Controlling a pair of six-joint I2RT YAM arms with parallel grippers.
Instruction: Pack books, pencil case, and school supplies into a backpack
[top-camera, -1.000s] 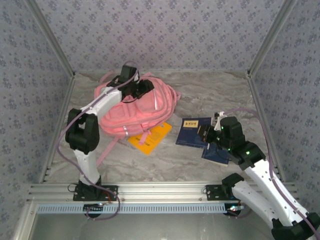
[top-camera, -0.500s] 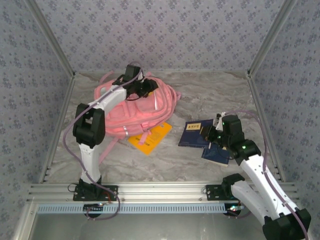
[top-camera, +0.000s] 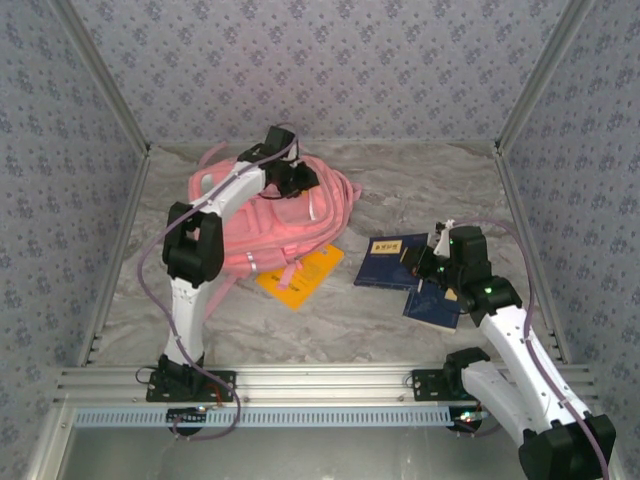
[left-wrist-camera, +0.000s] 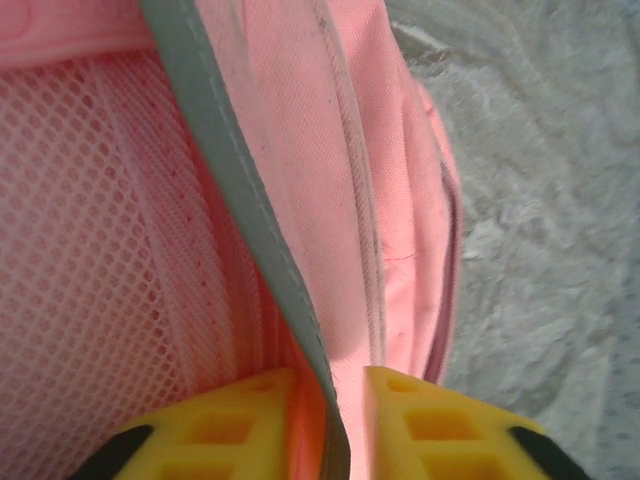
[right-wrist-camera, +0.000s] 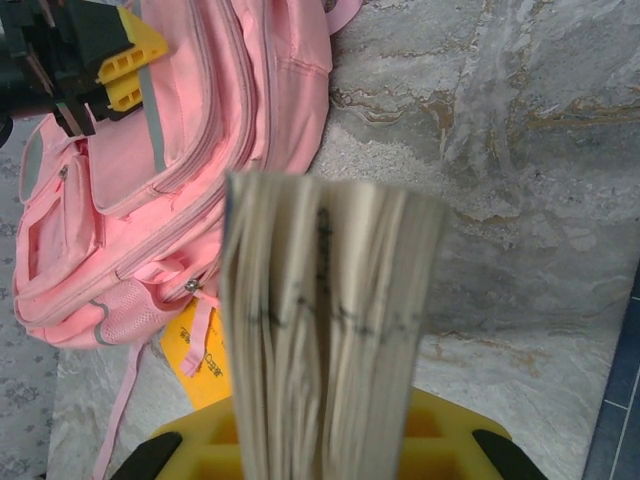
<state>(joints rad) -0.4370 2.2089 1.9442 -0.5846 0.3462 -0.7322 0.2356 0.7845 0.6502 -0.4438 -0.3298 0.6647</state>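
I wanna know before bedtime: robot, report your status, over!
Left tool pinching backpack trim. Right tool shut on a book. Yellow book lies by backpack's near side.

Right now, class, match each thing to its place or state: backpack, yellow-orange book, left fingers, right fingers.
Column one:
1 backpack
2 yellow-orange book
3 left fingers
4 right fingers

Column two:
a clamped on a navy book, page edge showing
b pink, lying at the far left of the table
c pinching the backpack's grey trim
d flat, partly under the backpack

Pairs: 1-b, 2-d, 3-c, 4-a.
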